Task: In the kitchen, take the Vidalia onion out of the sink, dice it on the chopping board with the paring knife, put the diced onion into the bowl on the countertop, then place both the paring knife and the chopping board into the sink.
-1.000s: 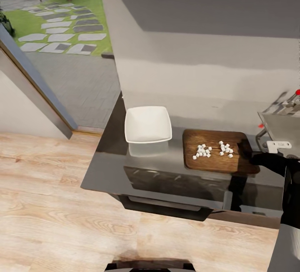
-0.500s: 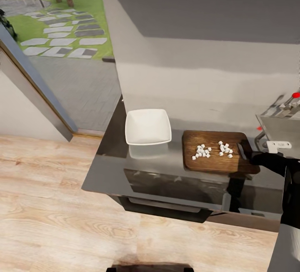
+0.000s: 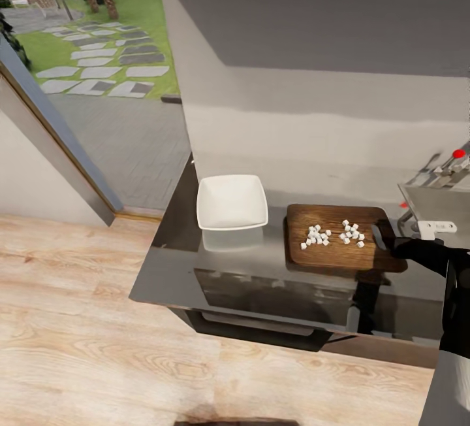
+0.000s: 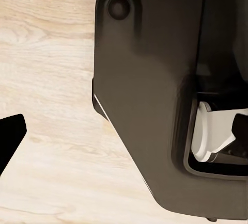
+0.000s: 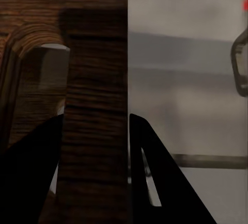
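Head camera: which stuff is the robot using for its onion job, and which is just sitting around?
For the job:
chopping board
diced onion
bowl
sink
right gripper, jaws around the board's end

Just around:
stepping stones
wooden floor

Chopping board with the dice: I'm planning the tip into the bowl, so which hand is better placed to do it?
Right. The right hand already straddles the chopping board's handle end, fingers either side of its edge, diced onion on top. The left hand hangs low over the floor.

the sink [image 3: 436, 200] is cut off by the head view's right edge. the right gripper [image 3: 386, 241] covers the chopping board's [image 3: 333, 243] handle end.
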